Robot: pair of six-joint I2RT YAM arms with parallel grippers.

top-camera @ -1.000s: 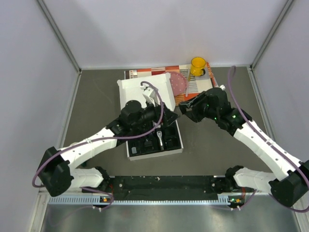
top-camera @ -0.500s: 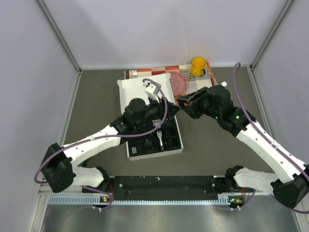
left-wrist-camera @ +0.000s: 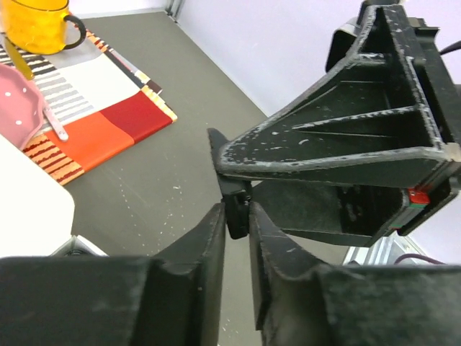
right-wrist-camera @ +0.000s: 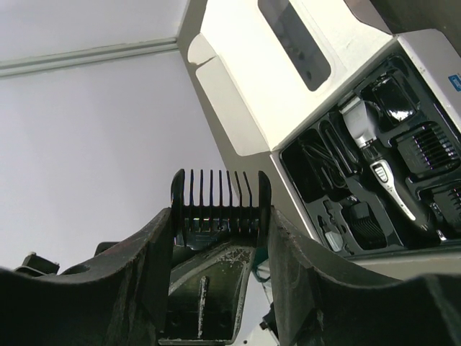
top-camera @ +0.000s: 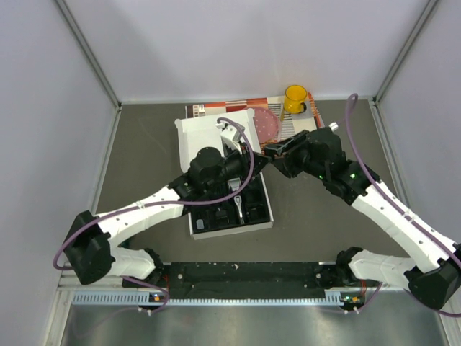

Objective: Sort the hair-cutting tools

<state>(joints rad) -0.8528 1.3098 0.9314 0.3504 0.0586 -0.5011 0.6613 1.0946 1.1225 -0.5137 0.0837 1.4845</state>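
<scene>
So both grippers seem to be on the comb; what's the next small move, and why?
Probably release with one gripper (the frames don't say which) before either arm retreats. The guard comb sits clamped in the right gripper while the left gripper also pinches it; pulling apart now would strain both.

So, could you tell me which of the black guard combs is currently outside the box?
The guard comb pinched in the right gripper, teeth upward; the other combs lie in compartments of the black tray.
</scene>
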